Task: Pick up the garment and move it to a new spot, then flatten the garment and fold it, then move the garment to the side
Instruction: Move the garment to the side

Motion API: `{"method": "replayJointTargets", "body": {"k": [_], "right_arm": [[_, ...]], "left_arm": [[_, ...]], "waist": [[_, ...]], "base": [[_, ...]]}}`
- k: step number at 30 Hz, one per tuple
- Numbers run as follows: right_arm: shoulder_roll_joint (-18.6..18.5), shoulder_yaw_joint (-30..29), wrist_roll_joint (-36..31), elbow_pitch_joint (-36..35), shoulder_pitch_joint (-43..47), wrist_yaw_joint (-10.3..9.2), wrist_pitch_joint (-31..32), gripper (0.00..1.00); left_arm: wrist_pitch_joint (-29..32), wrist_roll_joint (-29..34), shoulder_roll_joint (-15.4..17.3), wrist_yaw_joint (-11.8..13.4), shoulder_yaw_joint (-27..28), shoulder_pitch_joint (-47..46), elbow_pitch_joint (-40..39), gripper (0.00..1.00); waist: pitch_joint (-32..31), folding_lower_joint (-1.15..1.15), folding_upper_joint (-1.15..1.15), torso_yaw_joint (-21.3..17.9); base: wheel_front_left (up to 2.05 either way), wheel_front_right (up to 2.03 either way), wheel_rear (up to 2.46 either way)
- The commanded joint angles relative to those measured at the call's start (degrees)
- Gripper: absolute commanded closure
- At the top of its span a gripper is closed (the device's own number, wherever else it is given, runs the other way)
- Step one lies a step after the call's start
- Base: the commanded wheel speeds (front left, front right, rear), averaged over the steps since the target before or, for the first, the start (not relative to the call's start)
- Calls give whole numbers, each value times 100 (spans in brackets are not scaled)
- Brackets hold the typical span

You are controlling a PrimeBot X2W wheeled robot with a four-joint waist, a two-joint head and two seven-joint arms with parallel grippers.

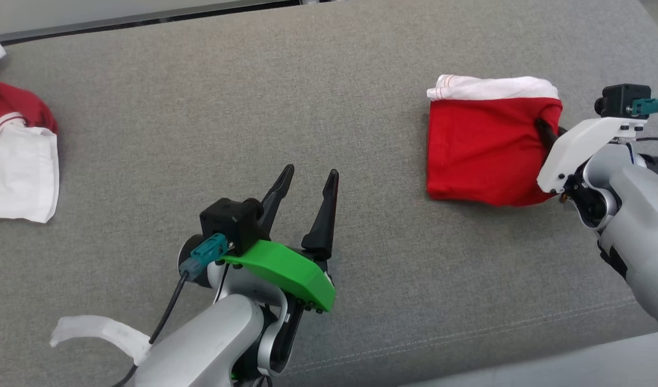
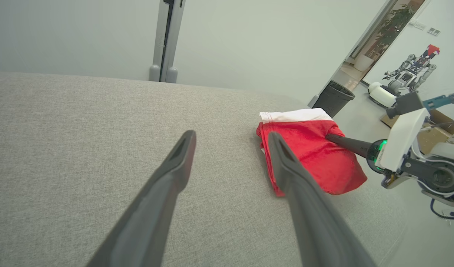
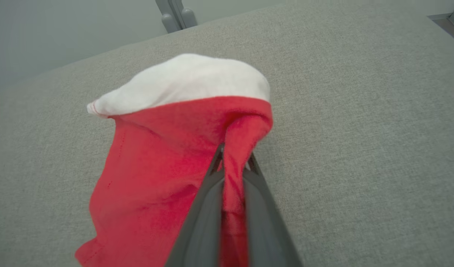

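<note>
Garment: a folded red cloth with a white band (image 1: 479, 156) lay on the grey padded surface (image 1: 307, 80), right at the tips of the right claw and well off to the right of the left claw.
Right claw: the right claw (image 3: 234, 159) was closed almost tight on a pinch of the garment's red edge, just below the corner of the white band. The cloth was squeezed between both fingers, and the pinched fold stood up a little from the rest.
Left claw: the left claw (image 1: 310, 177) was spread wide with nothing in it, poised over bare grey fabric.
Markings: thin red stitch lines ran along the white band at the end farthest from the right claw.
Edges: the front seam and edge of the surface ran just behind both wrists. The surface's end dropped away close beside the right claw.
Open room: a broad bare stretch lay between the two claws and ahead of the left one.
Other cloth: a second red-and-white garment (image 1: 17, 161) lay far to the left of the left claw.
Past the edge: a dark bin (image 2: 332, 98) and another robot (image 2: 412, 70) stood on the floor beyond the right claw.
</note>
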Motion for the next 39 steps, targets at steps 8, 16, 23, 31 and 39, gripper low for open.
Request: {"method": "replayJointTargets", "body": {"k": [8, 16, 23, 31, 39], "right_arm": [[-212, 96, -137, 144, -686, -1, -155, 100], [-879, 187, -350, 340, -1366, -1, -139, 100], [-1166, 346, -669, 636, -1812, -1, -203, 100], [-1190, 640, -1205, 1199, -2212, -1, -361, 100], [-1304, 700, -1559, 1551, -2387, -4, -704, 100]], "left_arm": [[111, 190, 68, 12, -27, -376, -141, 0], [314, 380, 224, 144, -89, -668, -394, 0], [491, 526, 332, 231, -165, -842, -626, 0], [691, 655, 372, 315, -297, -1019, -793, 0], [843, 747, 436, 399, -389, -1083, -923, 0]], "waist": [[559, 0, 0, 58], [992, 0, 0, 174], [1222, 0, 0, 228], [1411, 0, 0, 293], [1561, 0, 0, 339]], "base": [[0, 0, 0], [0, 0, 0], [0, 0, 0], [0, 0, 0], [0, 0, 0]]}}
